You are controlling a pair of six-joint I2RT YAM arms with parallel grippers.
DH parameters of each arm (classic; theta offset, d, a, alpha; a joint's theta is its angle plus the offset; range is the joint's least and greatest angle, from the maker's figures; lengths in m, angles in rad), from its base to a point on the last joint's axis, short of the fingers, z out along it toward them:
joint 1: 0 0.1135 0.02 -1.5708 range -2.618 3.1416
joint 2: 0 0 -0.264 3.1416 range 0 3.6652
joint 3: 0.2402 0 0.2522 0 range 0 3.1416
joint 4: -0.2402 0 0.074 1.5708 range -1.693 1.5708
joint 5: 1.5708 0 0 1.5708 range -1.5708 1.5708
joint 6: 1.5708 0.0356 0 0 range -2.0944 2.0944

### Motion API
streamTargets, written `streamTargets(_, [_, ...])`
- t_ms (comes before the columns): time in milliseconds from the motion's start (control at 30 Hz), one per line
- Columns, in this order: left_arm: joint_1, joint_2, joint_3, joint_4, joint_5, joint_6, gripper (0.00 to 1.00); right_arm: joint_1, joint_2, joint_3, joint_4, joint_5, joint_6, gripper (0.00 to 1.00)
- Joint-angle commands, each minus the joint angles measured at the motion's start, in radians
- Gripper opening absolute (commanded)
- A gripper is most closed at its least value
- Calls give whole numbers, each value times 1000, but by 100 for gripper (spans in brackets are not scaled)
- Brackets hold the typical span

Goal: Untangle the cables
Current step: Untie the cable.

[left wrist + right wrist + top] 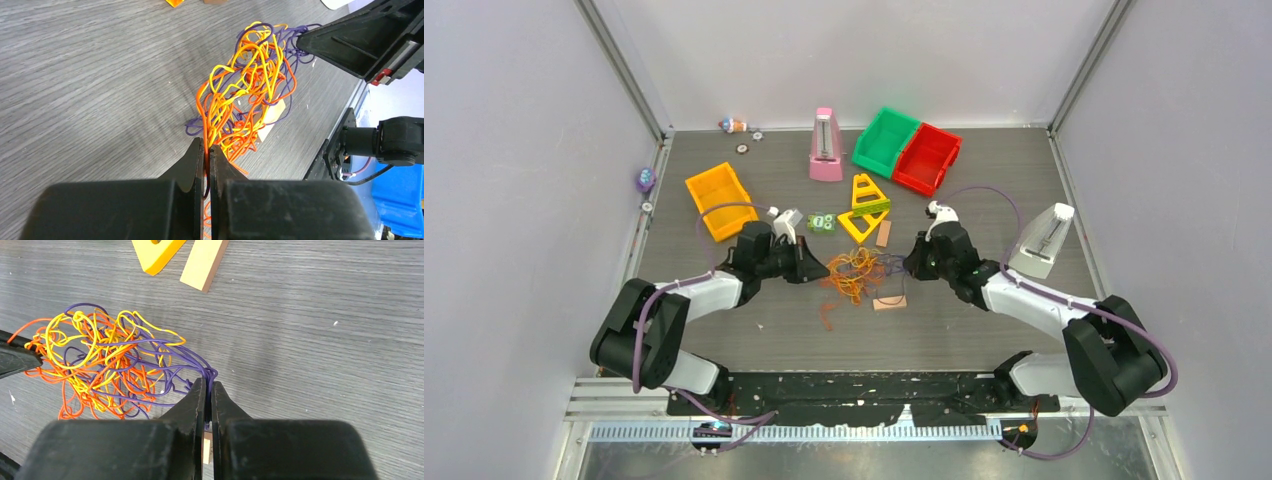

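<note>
The block (274, 116) is largely screened by the cables (245, 85) in the left wrist view, the triangle (155, 252) and plank (204, 262) are cut off by the top edge of the right wrist view, and the far-edge trinket (733, 125) is rendered too small to be identified.
</note>
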Motion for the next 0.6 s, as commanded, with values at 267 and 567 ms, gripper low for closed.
streamTargets(267, [-11,-10,26,-13,38,34,0,-23,-47,40,80,-347,-171,76])
streamTargets(567, [-25,25,57,-36,49,46,0,5,86,169,65,-397,-187,81])
